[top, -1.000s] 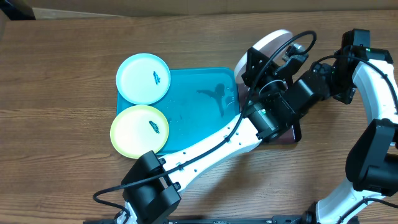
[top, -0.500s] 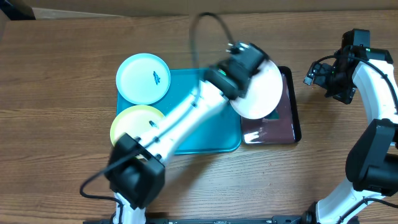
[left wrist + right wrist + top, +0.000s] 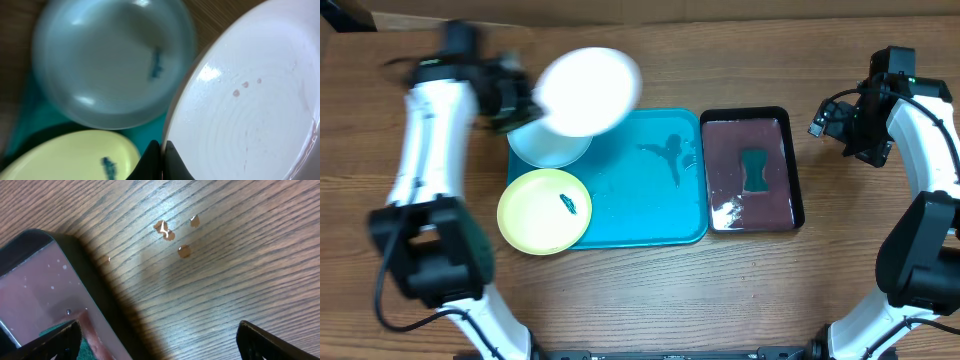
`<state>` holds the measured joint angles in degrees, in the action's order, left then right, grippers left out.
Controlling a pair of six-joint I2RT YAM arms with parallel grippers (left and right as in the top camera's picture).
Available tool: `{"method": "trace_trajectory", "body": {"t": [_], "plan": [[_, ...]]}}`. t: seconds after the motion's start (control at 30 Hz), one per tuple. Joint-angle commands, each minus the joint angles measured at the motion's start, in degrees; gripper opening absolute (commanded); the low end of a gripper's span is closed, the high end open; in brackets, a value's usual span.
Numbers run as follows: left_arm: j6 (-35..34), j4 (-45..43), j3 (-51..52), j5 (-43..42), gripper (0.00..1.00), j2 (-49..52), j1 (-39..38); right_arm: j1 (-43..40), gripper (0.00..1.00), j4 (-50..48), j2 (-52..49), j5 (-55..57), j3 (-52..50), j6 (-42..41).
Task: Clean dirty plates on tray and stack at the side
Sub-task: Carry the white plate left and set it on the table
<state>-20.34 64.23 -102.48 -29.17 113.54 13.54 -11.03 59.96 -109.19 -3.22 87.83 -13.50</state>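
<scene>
White plate, beaded with droplets, is held above the table, its rim pinched between the jaws of the left gripper. Under it the pale blue plate sits at the far left corner of the turquoise tray, and the yellow-green plate at the near left corner. Both carry a dark smear. Just right lies a black tray of dark liquid holding a green sponge. Farther right, the right gripper hangs over bare wood, jaws apart and empty.

White plate, turquoise tray.
</scene>
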Motion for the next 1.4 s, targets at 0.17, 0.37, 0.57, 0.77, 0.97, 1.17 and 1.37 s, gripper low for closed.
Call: {"method": "trace_trajectory", "body": {"t": [0.17, 0.37, 0.57, 0.77, 0.97, 1.17, 1.37], "plan": [[5.1, 5.0, -0.9, 3.0, 0.04, 0.0, 21.6, 0.1, 1.0, -0.3, 0.5, -0.3, 1.0, -0.2], [-0.3, 2.9, 1.4, 21.3, 0.04, 0.0, 28.2, 0.1, 1.0, -0.3, 0.5, -0.3, 1.0, -0.2], [-1.5, -5.3, 7.8, 27.6, 0.04, 0.0, 27.6, 0.1, 1.0, -0.3, 0.5, -0.3, 1.0, -0.2], [-1.5, -15.3, 18.1, 27.6, 0.04, 0.0, 25.4, 0.1, 1.0, -0.3, 0.5, -0.3, 1.0, -0.2], [2.4, -18.6, 18.9, 22.6, 0.2, 0.0, 23.6, 0.1, 1.0, -0.3, 0.5, -0.3, 1.0, -0.2], [6.6, -12.0, 11.0, 11.5, 0.45, 0.0, 23.1, 0.1, 1.0, -0.3, 0.5, -0.3, 1.0, -0.2], [8.1, -5.7, 6.1, 11.4, 0.43, 0.0, 16.2, 0.1, 1.0, -0.3, 0.5, -0.3, 1.0, -0.2]]}}
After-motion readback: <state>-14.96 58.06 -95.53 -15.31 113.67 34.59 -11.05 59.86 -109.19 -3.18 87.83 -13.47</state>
